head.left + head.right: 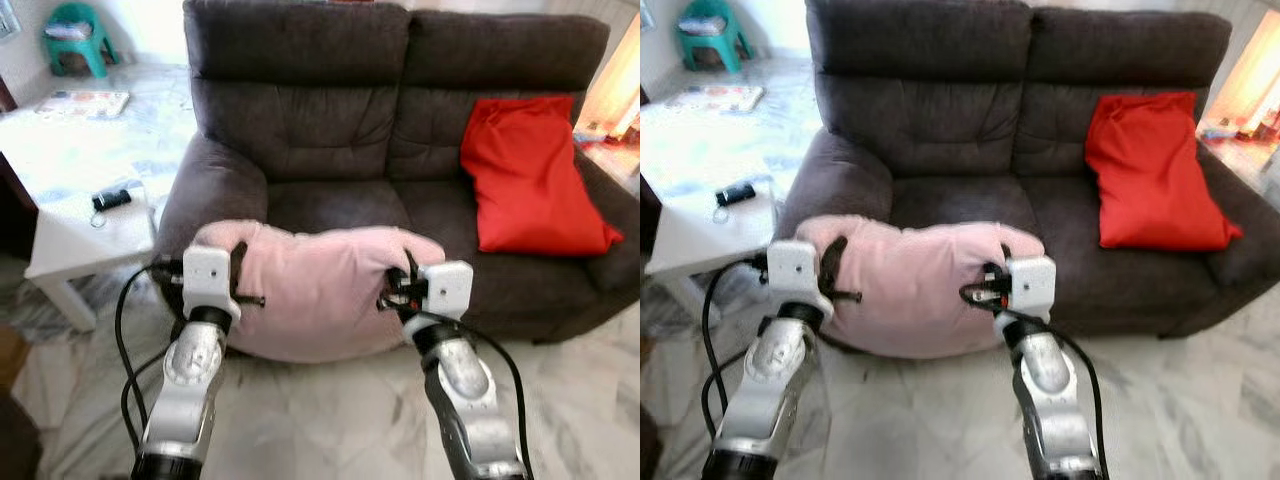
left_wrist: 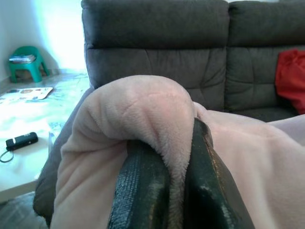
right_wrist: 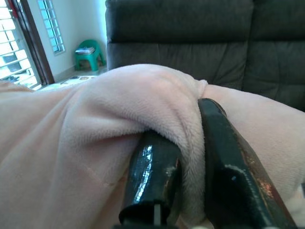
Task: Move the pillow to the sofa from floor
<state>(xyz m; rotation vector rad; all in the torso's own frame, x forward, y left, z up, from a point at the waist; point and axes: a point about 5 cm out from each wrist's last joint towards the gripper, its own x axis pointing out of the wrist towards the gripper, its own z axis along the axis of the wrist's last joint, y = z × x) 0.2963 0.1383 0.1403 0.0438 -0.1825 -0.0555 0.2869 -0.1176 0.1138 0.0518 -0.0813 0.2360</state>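
A soft pink pillow [image 1: 320,285] hangs between my two arms, lifted in front of the dark grey sofa [image 1: 330,130] at its seat edge. My left gripper [image 1: 238,268] is shut on the pillow's left corner; in the left wrist view its black fingers [image 2: 143,186] pinch a fold of pink fabric [image 2: 138,109]. My right gripper [image 1: 405,275] is shut on the right corner, with a fold of pillow [image 3: 143,95] squeezed between its fingers [image 3: 152,176]. The sofa seat [image 1: 330,205] lies just behind the pillow.
A red pillow [image 1: 530,170] leans on the sofa's right half. A white low table [image 1: 70,160] with a small black object [image 1: 110,199] stands to the left. A green stool [image 1: 75,38] is far back left. Marble floor [image 1: 330,420] lies below.
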